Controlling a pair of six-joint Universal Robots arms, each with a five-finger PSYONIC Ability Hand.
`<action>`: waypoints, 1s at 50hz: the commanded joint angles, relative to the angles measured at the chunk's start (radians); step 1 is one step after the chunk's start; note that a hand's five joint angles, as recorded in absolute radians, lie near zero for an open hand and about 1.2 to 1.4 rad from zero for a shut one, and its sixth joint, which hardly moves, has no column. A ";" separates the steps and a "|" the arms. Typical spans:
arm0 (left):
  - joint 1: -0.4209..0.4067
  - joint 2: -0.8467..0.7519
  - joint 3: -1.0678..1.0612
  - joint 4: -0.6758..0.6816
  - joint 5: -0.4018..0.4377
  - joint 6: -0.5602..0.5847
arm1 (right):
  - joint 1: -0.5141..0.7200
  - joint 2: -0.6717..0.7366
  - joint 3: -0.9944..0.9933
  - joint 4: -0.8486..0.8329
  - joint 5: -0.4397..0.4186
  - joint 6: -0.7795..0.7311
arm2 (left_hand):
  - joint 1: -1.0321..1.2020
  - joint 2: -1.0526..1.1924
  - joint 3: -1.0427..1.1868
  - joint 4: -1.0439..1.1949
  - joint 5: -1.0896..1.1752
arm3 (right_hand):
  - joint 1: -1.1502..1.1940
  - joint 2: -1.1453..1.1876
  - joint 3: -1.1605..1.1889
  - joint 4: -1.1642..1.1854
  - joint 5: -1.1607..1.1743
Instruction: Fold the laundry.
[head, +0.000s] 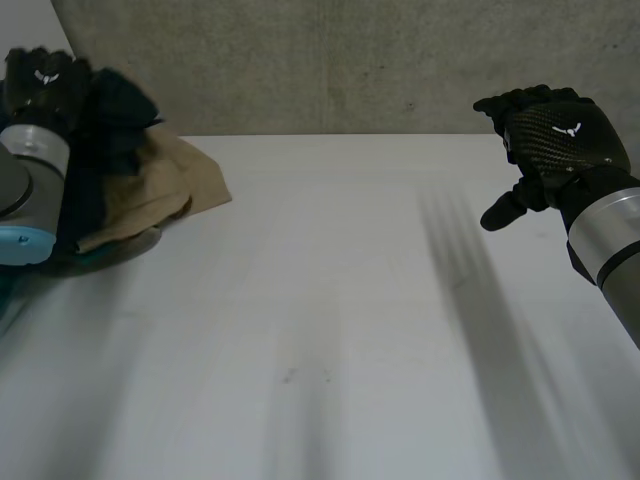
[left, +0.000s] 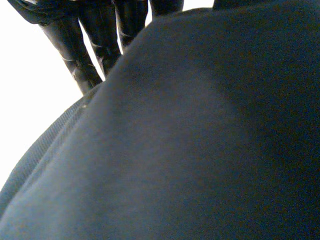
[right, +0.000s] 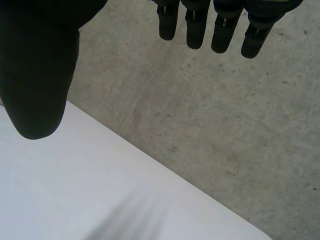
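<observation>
Over at ten o'clock on the white table (head: 330, 330), the left hand (head: 45, 85) is up off the surface, close to the far edge. A dark navy cloth (head: 110, 125) is bunched right against it and hangs down alongside the left arm (head: 25, 190). In the left wrist view that same dark cloth spreads across the palm side, right up against the camera. Is the hand clamped on it, or is the fabric just draped there? I cannot tell from here.

Under the dark cloth is a tan cloth (head: 175, 180), crumpled on the table. Its loose edge spills out toward the middle, and the dark cloth overlaps its left side.

Now across to two o'clock: the right hand (head: 555, 135) hangs above the table, well apart from both cloths, at the end of the right arm (head: 610, 240), which comes in from four o'clock. Its own wrist view settles the matter. The fingers (right: 195, 30) are straight and side by side, the thumb (right: 35, 75) stands wide of them, and nothing lies between. It is spread and empty, with bare table and a grey concrete wall (head: 350, 60) beyond the fingertips.

The wall runs along the far edge at twelve o'clock.
</observation>
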 joint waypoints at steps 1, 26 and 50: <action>-0.201 0.271 -0.190 -0.015 0.028 -0.265 | -0.011 -0.007 -0.015 -0.002 0.000 0.000 | 0.320 0.216 0.216 0.201 0.302 | -0.055 -0.037 -0.039 -0.039 -0.042; -0.645 0.282 -0.380 -0.104 0.190 -0.160 | -0.014 -0.001 -0.059 0.026 -0.003 -0.146 | -0.880 -0.985 -0.985 -1.000 -0.898 | -0.055 -0.037 -0.039 -0.039 -0.042; -0.473 0.304 -0.588 -0.336 -0.130 -0.399 | -0.040 0.214 -0.093 0.407 -0.144 -0.434 | -0.815 -0.920 -0.920 -0.935 -0.834 | 0.017 0.035 0.033 0.033 0.030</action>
